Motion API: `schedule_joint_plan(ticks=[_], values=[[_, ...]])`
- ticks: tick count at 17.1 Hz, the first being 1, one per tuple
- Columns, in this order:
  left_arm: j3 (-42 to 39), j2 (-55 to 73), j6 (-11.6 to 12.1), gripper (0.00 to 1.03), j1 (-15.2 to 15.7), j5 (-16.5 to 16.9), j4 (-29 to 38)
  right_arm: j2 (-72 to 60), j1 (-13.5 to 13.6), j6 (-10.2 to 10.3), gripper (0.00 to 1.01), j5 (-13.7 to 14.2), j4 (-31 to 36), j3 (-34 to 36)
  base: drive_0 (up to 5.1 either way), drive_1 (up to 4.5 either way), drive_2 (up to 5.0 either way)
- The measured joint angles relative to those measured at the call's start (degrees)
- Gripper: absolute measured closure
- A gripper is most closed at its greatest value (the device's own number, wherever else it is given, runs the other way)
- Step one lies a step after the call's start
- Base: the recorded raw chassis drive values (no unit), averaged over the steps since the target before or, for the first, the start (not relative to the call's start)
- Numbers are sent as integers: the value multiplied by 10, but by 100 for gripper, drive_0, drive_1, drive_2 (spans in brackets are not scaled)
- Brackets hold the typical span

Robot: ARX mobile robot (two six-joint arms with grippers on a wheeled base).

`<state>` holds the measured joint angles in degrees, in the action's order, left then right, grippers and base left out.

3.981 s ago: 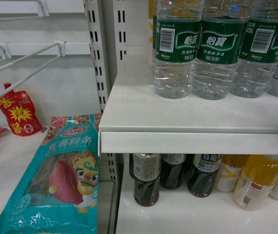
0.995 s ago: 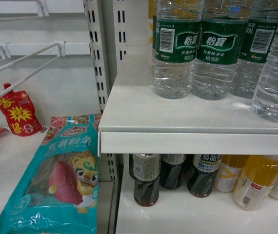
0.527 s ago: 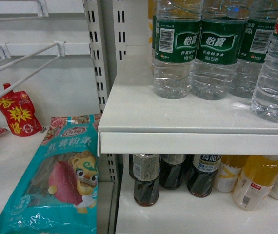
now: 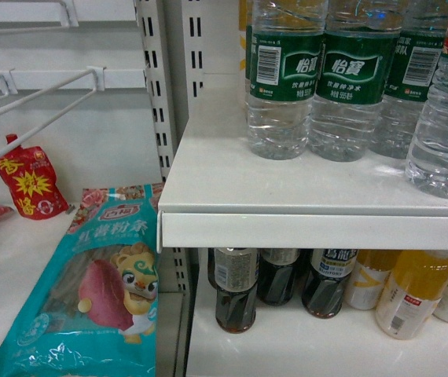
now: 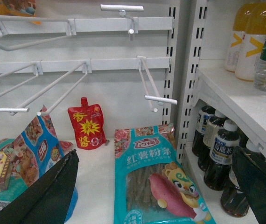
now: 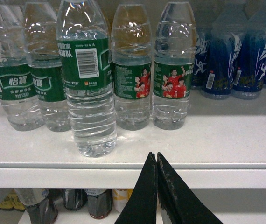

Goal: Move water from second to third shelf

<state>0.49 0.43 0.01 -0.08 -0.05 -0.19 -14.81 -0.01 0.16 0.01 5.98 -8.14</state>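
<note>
In the head view neither gripper shows, and the water bottles' caps are cut off at twelve o'clock. At nine o'clock a red pouch [image 4: 26, 182] stands below white wire hooks [image 4: 39, 98]; at seven o'clock lies a teal snack bag [image 4: 98, 287]. The white shelf [image 4: 287, 184] fills the right half, with dark drink bottles [image 4: 279, 283] and yellow juice bottles [image 4: 416, 290] below at five o'clock. The water [image 6: 87, 79] stands upright on that shelf near its front edge, ahead of the row behind it, barcode facing out. In the left wrist view, the left gripper [image 5: 161, 186] is spread wide, grasping nothing. The right gripper [image 6: 157, 161], at six o'clock, has its jaws pressed together, empty, clear of the water.
</note>
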Motion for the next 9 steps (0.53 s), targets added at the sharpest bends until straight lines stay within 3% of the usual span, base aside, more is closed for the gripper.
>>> schedule_joint_plan(ticks=[2,4,9], values=[[0,0,0,5,0,0,0,29,0,0,99,0,1,23,0,0,0],[0,0,0,5,0,0,0,105,0,0,99,0,-71,40,0,0,0],[0,0,0,5,0,0,0,120,0,0,99,0,-64,50,0,0,0]])
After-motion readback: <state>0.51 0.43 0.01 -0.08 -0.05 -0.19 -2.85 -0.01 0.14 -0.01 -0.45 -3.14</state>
